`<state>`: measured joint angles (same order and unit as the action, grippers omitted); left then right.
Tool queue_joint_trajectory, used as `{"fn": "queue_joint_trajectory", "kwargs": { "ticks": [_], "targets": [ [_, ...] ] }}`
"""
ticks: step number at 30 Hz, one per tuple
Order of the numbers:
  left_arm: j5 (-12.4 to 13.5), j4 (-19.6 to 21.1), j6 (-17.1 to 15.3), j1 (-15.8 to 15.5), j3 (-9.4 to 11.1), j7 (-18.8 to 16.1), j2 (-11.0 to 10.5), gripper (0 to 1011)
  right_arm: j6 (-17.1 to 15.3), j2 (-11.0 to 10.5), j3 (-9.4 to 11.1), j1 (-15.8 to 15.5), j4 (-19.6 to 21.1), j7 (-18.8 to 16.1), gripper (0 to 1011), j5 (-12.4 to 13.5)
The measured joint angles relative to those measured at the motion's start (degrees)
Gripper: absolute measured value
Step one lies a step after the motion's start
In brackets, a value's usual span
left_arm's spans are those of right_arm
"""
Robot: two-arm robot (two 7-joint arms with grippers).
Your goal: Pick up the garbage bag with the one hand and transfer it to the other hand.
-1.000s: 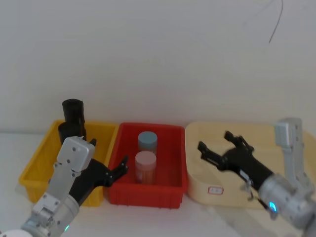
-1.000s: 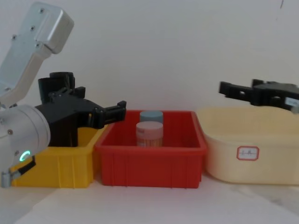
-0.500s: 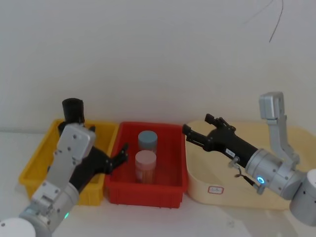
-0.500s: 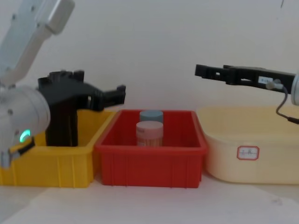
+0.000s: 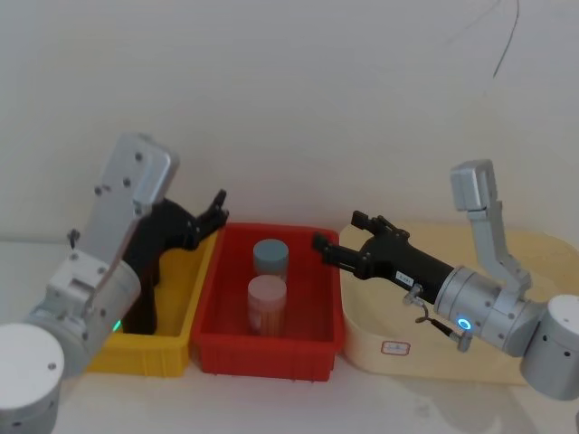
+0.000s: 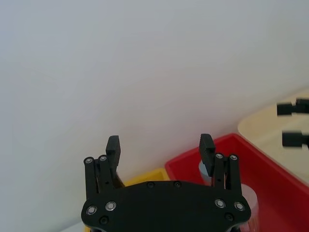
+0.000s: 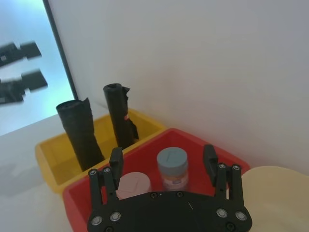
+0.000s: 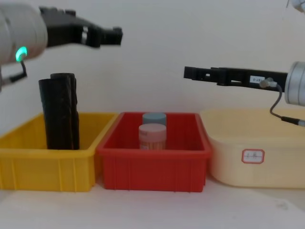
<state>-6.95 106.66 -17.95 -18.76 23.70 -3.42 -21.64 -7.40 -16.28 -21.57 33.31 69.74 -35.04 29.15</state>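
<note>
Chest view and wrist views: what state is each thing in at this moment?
Left tool: open, empty, raised in the air.
Right tool: open, empty, held in the air.
Garbage bags: both upright in the yellow bin, ungripped.
Blue-lidded jar: lid on, upright in the red bin.
Pink-lidded jar: lid on, upright in the red bin.

Yellow bin (image 8: pixel 47 169); garbage bag (image 8: pixel 59 112) matte black. Red bin (image 8: pixel 152 167): blue-lidded jar (image 8: pixel 154 118), pink-lidded jar (image 8: pixel 152 136). Cream tub (image 8: pixel 228 143), red-edged white label (image 8: pixel 252 156).
</note>
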Motion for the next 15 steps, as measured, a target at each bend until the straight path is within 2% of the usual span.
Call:
{"fn": "queue_joint_trajectory", "kwargs": {
  "ticks": [1, 7, 10, 11, 15],
  "targets": [
    [0.05, 1.22, -2.13, -0.17, -0.36, -0.55, 0.36, 1001, -0.13, -0.01, -0.12, 0.03, 0.06, -0.06, 1001, 0.03],
    [-0.36, 5.39, -8.21, -0.02, -2.11, -2.09, 1.87, 1001, -0.86, -0.09, -0.83, 0.05, 0.96, -0.21, 1001, 0.32],
    [-1.57, 8.17, -11.53, 0.79, -3.84, -2.54, 2.84, 1001, -1.07, -0.11, -1.09, -0.11, 1.57, -0.21, 1001, 0.55],
    [-1.57, 8.17, -11.53, 0.79, -3.84, -2.54, 2.84, 1001, -1.1, -0.12, -1.15, -0.18, 1.7, -0.21, 1001, 0.58],
    [-3.35, 10.78, -13.54, 2.06, -6.08, -1.94, 3.24, 1001, -1.22, -0.14, -1.5, -0.51, 2.53, -0.19, 1001, 0.85]
  ]
}}
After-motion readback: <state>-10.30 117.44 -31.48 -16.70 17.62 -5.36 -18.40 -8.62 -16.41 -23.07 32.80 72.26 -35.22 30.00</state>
